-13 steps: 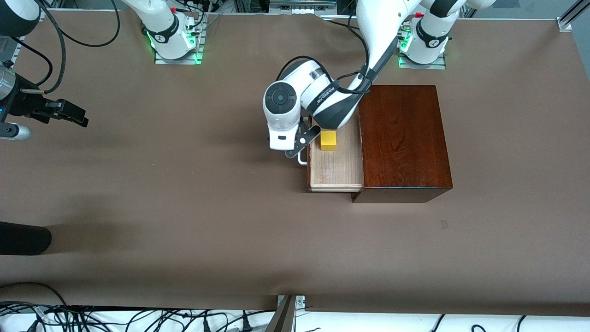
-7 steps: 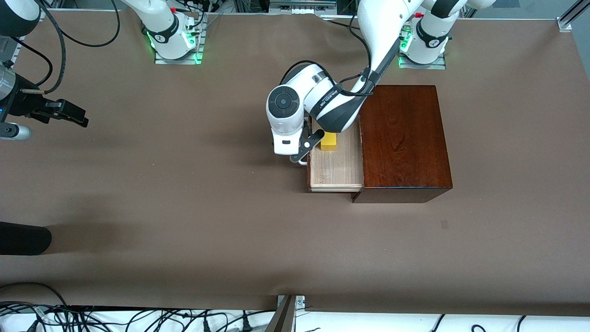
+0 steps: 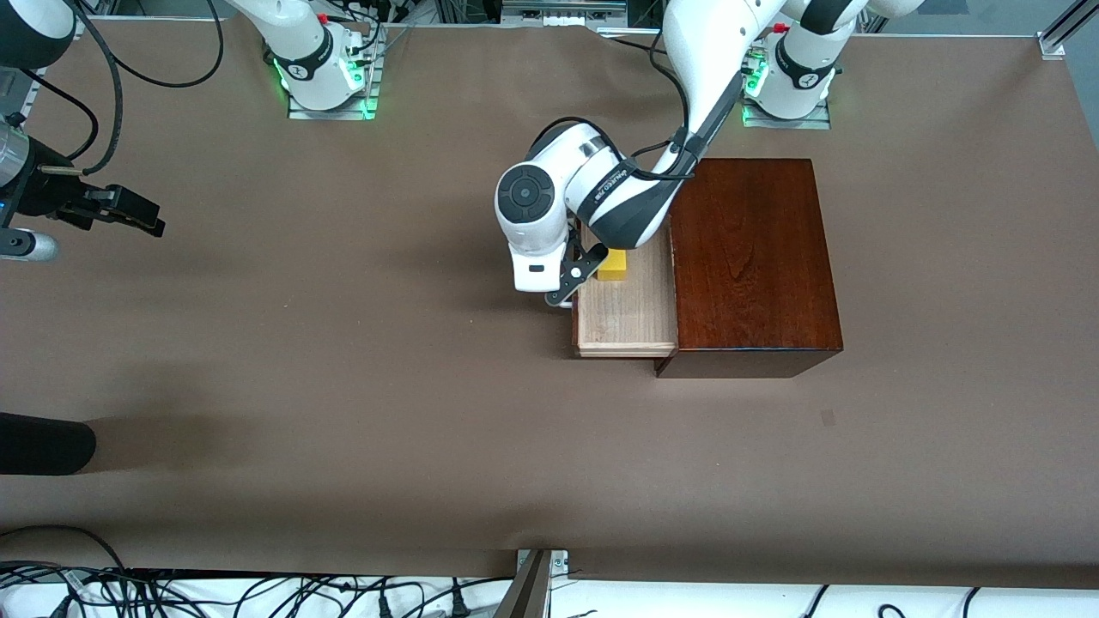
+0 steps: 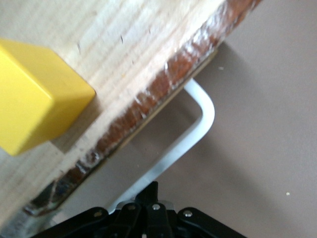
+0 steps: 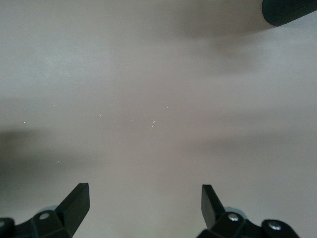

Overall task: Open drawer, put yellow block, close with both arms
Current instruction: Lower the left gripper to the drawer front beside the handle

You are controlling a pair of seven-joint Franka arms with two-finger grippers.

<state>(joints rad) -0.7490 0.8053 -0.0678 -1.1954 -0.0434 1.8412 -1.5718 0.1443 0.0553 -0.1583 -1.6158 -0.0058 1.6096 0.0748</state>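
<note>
left gripper point(image 3: 573, 281) has edged closer over the drawer point(image 3: 625, 309) handle point(image 4: 190, 129).

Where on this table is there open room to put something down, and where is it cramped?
The brown table lies bare between the drawer and the front camera, and toward the right arm's end, where the right gripper waits. It is crowded at the drawer's handle: the left gripper, the yellow block.

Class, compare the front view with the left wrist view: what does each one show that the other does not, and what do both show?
Only the front view shows the dark box, both arm bases, and the right tool waiting over bare table at the right arm's end. Only the left wrist view shows the white loop handle clearly, with the left tool shut right by it. Both show the yellow block lying in the open drawer.
</note>
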